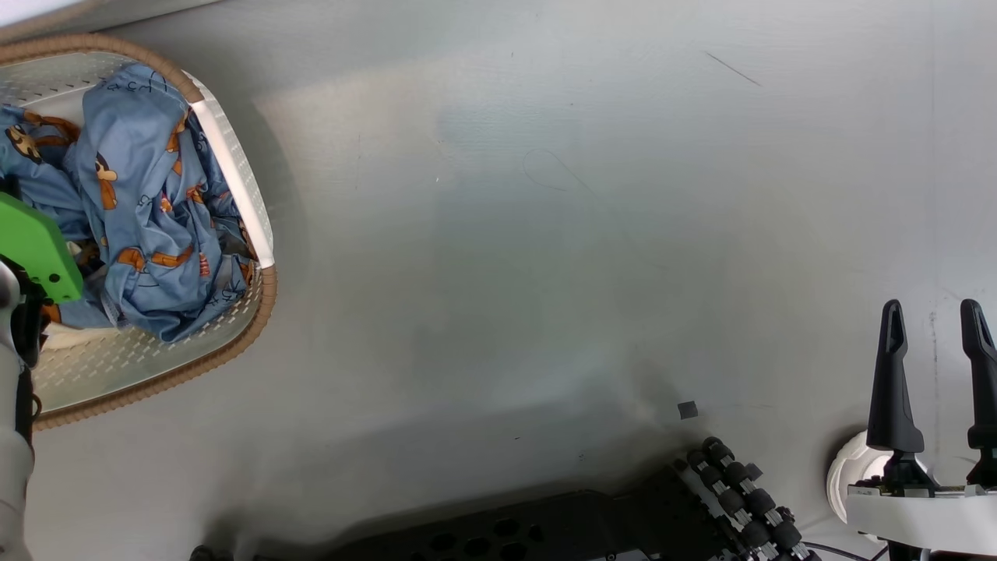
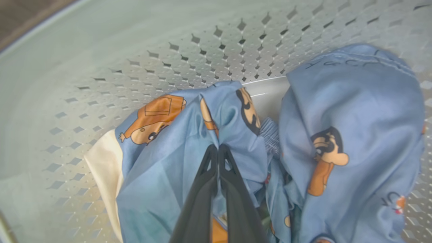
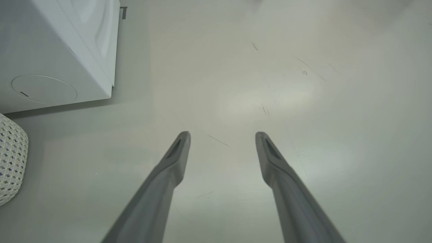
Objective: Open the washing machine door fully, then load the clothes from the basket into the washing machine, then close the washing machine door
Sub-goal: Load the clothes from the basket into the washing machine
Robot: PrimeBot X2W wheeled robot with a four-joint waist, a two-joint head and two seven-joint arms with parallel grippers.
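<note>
The cream perforated basket (image 1: pixel 234 167) with its brown woven rim sits on the floor at the far left. Inside lie the clothes (image 1: pixel 148 210), blue fabric printed with orange-brown figures. My left gripper (image 2: pixel 217 148) is down in the basket (image 2: pixel 135 67), shut on a fold of the blue clothes (image 2: pixel 351 111), with cream cloth (image 2: pixel 104 158) beside it. My right gripper (image 1: pixel 931 308) stands open and holds nothing above bare floor at the lower right; its wrist view shows the right gripper (image 3: pixel 222 135) over bare floor. A white corner of the washing machine (image 3: pixel 50 60) is at upper left. The washing machine door is out of view.
My green left wrist part (image 1: pixel 35 249) is over the clothes in the basket. The robot's black base with its rollers (image 1: pixel 740 499) lies along the bottom edge. A small dark square (image 1: pixel 687 409) lies on the grey floor. The basket's wall (image 3: pixel 11 158) shows beside the machine.
</note>
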